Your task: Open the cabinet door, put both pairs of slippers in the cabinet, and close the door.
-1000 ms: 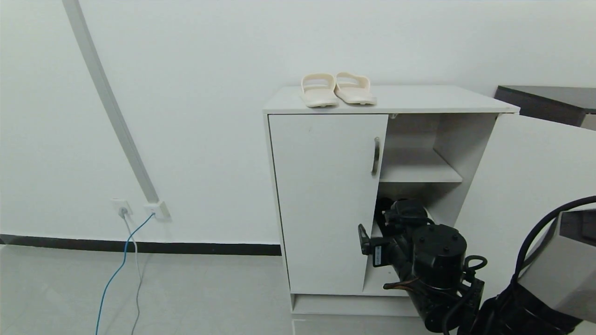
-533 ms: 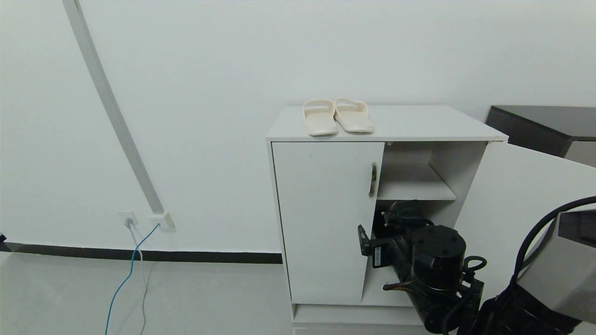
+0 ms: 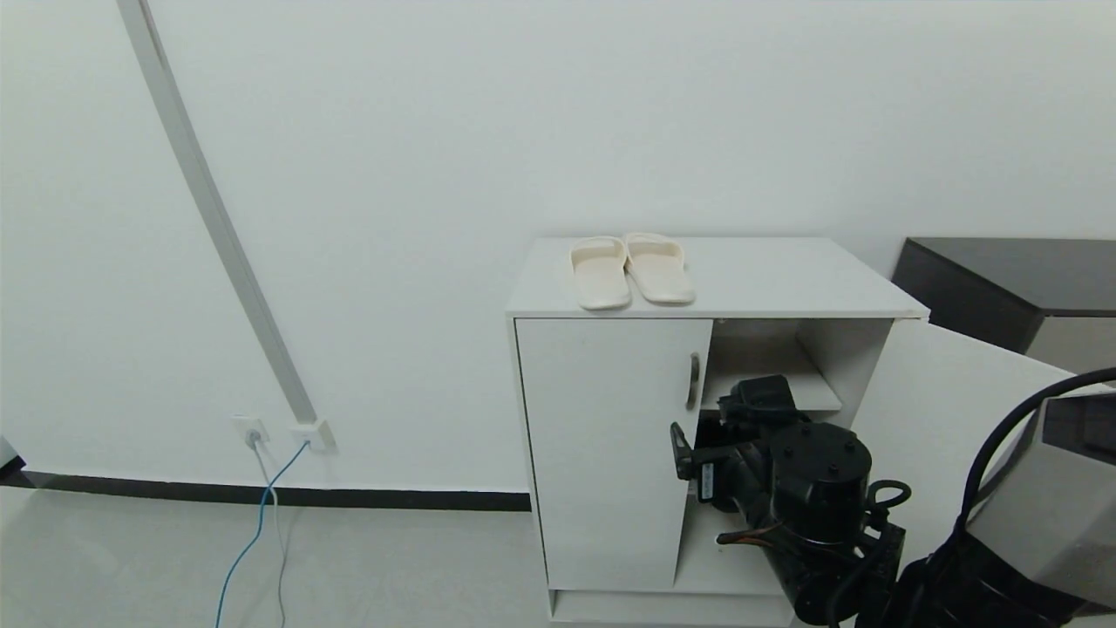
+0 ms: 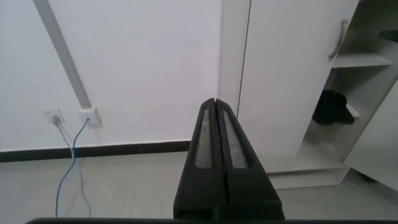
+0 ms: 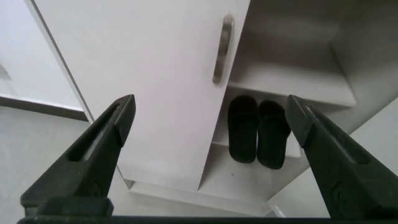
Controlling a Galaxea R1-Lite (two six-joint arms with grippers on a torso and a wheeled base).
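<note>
On your left, the left gripper (image 4: 216, 140) hangs pressed closed with nothing in it, pointing at the wall beside the cabinet (image 3: 785, 296). The whole head view has shifted. The cabinet sits lower in frame than a second ago, so your camera moved, not the furniture. The beige slippers (image 3: 631, 270) lie on the cabinet top as before. Inside, the black slippers (image 5: 258, 132) are on the lower shelf, already stowed. The right gripper (image 5: 210, 102), jaws wide and empty, has come up with the view, facing the handle (image 5: 221, 50). The right door (image 3: 950, 401) stands open. I judge the beige pair is your next pick.
</note>
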